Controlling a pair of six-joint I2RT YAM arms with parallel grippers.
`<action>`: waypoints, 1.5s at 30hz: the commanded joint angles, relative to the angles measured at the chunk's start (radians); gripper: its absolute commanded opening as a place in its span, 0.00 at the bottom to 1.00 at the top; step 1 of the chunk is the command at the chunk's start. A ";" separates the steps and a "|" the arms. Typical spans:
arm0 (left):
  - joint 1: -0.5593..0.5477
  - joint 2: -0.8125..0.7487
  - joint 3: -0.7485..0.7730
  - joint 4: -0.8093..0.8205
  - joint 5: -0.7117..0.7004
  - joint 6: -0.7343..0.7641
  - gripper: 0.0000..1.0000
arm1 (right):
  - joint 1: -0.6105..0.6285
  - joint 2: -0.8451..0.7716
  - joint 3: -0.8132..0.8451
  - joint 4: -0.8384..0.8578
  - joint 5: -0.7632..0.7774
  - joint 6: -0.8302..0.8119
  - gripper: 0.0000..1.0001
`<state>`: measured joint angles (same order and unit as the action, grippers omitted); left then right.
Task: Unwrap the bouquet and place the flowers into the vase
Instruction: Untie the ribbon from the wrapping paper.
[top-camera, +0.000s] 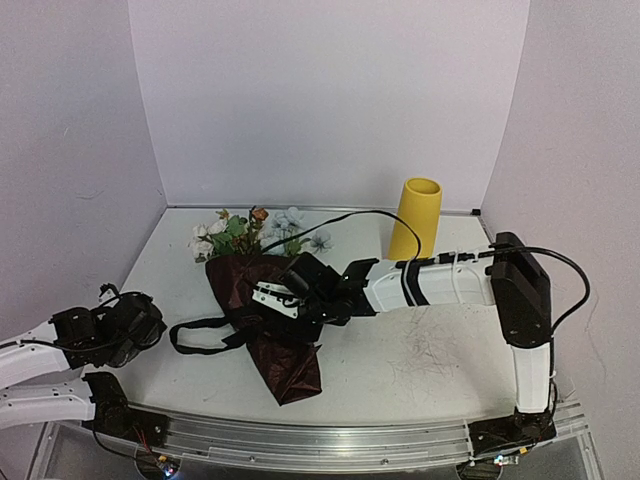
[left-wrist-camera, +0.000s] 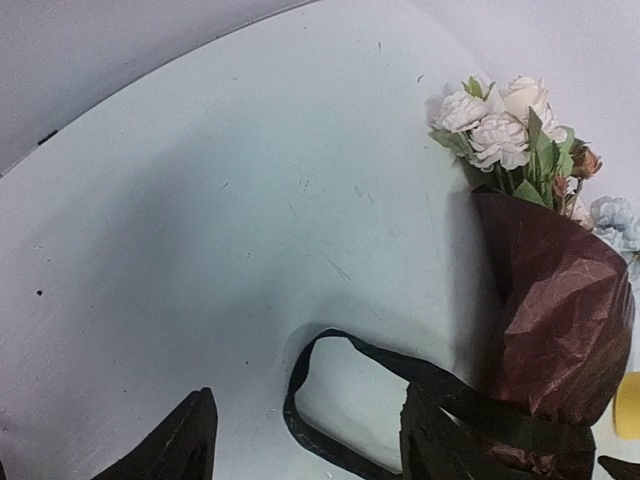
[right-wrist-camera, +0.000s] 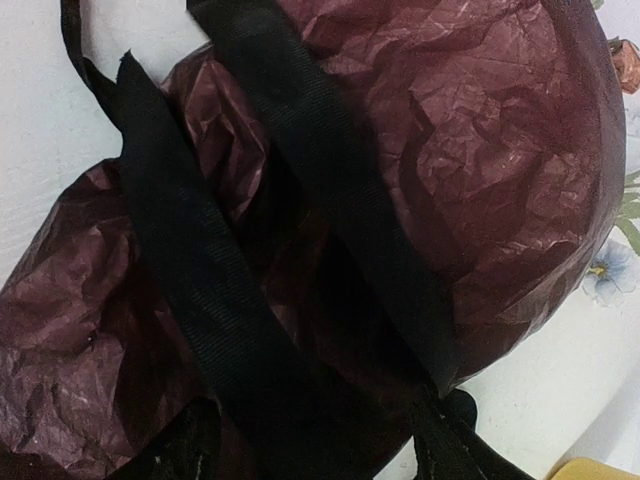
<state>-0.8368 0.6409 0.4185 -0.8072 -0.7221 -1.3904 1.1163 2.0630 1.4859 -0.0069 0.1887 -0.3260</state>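
dark red crinkled-paper bouquet (top-camera: 290, 370) lies centre-left on the white table (top-camera: 430, 370), black ribbon (right-wrist-camera: 330, 190) across it. right gripper (right-wrist-camera: 312, 415) apart, just above the bouquet. left gripper (left-wrist-camera: 308, 400) apart too, near the ribbon loop. tall yellow cylinder vase (top-camera: 418, 218) upright, back right

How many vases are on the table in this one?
1. The yellow vase stands upright toward the far right of the table, apart from the bouquet. Nothing else in view looks like a vase, and none seems hidden.
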 joint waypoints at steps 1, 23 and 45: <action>0.003 0.094 0.092 0.054 -0.023 0.151 0.66 | 0.016 0.042 0.078 -0.039 0.068 -0.033 0.59; 0.004 0.428 0.213 0.607 0.377 0.893 0.73 | -0.116 -0.276 -0.196 0.197 0.052 0.246 0.00; -0.079 1.024 0.631 0.473 0.540 1.263 0.57 | -0.284 -0.684 -0.663 0.205 0.286 0.709 0.71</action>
<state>-0.9066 1.5934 0.9640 -0.2647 -0.2237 -0.2148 0.8290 1.4497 0.8393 0.1988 0.4372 0.3389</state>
